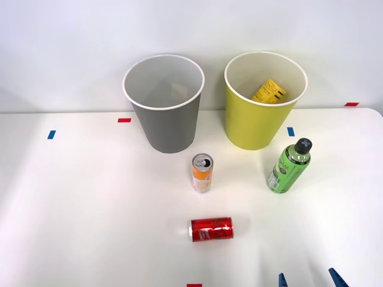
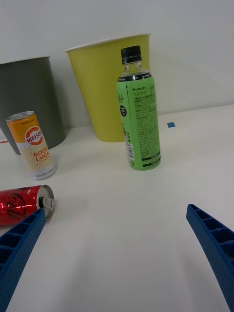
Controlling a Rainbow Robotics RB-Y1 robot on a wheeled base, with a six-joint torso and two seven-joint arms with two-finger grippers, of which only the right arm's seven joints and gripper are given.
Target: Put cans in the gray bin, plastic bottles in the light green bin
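A: Surface?

B: I see a white table [image 1: 90, 203] against a pale wall [image 1: 72, 42], with red tape marks [image 1: 124, 120] and blue tape marks [image 1: 51, 134] on the top.

A: Legible print?

B: The orange-and-white can [image 2: 31, 145] reads "GOOD LUCK"; it stands upright just in front of the gray bin [image 1: 164, 101]. The green bottle [image 2: 138, 114], black cap, reads "LINGTEA" and stands upright in front of the light green bin [image 1: 263, 98]. The red can [image 1: 211, 229] lies on its side, nearest me; its lettering I cannot read.

A: Bin contents?

B: The yellow bottle [image 1: 268, 91] lies inside the light green bin. Gray bin interior: cannot tell.

A: Tool?

B: Right gripper [image 2: 117, 243] is low over the table, fingers [image 2: 212, 236] spread wide, holding nothing; both fingertips are well short of the red can.
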